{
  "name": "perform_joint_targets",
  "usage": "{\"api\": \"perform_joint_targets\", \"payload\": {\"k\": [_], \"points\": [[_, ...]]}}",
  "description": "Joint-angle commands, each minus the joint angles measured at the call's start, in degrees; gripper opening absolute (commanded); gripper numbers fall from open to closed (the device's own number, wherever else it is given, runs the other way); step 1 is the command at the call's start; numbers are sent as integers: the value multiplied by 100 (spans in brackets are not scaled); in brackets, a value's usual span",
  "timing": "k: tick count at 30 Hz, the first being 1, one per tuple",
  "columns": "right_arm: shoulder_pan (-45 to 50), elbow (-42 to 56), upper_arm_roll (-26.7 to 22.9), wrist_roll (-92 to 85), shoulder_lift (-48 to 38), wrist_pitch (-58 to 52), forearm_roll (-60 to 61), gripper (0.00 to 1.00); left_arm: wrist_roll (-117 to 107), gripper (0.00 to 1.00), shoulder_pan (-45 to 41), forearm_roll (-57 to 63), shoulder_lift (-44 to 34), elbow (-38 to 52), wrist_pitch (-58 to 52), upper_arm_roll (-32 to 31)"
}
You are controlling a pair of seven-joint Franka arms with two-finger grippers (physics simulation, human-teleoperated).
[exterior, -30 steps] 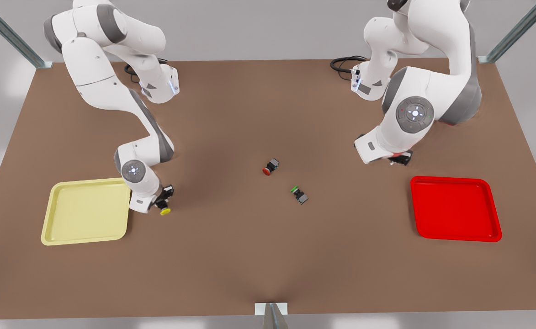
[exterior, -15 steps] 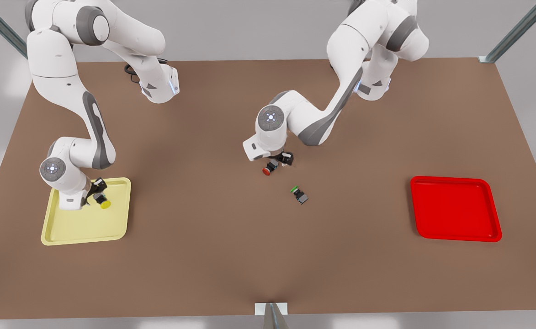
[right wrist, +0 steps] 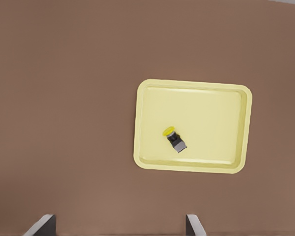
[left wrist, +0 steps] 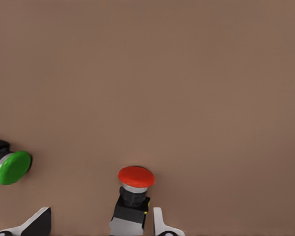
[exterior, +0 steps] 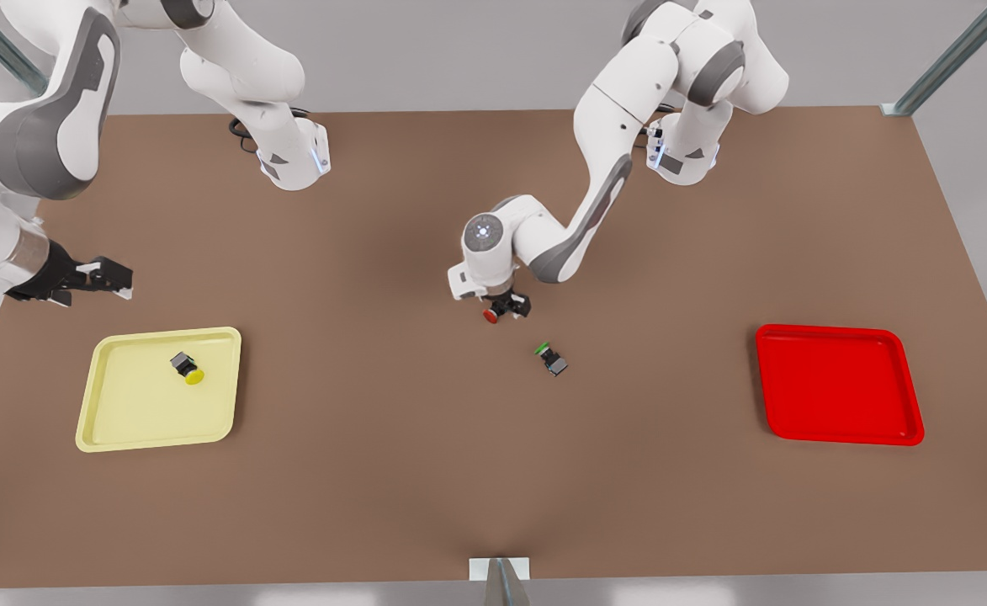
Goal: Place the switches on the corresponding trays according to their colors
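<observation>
A plain brown table (exterior: 426, 471) carries everything, and we place things from the red switch (exterior: 491, 316) near its middle. Our left gripper (exterior: 510, 306) is down on that switch: in the left wrist view the red switch (left wrist: 132, 199) lies between our two fingertips (left wrist: 160, 223), one pad hard against the dark body and the other standing well off on the green-capped side, so we read the jaws as spread and not yet clamped. The switch lies on its side, its long axis running from the dark body between the fingers out to the red cap, which points away from the wrist. We judge that closing across the body, square to that axis, is what the pickup turns on.

The green-capped switch (exterior: 552, 358) lies near the red switch, toward the front view's right and the table's near edge; it belongs to neither tray. The red tray (exterior: 836, 431) is well apart from the red switch, toward the front view's right, and holds nothing.

Far to the other side, the yellow tray (exterior: 123, 421) holds the yellow switch (exterior: 188, 369), lying on its side inside the rim. Our right gripper (exterior: 110, 280) hangs above the table just beyond that tray, fingers apart and empty, waiting.
</observation>
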Motion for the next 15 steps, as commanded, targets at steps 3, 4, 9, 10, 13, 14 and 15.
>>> {"api": "perform_joint_targets", "payload": {"k": [3,4,9,10,13,14,15], "points": [[-46,6,18,46,74,248,-68,100,0,100,0,70,30,-87,31,0],[-161,6,0,46,74,239,10,100,0,100,0,35,48,-96,31,0],[-161,15,9,46,57,239,2,100,-9,100,0,-9,232,-104,277,-44],[-170,15,9,46,57,248,2,100,-9,100,0,-88,259,-96,329,-53],[-117,15,18,55,92,564,10,100,-9,100,0,-88,329,-96,391,-53],[-99,6,18,64,127,599,10,100,0,100,0,-88,355,-96,391,-53],[-82,15,35,64,171,608,10,100,0,100,0,-88,355,-96,391,-53]]}}
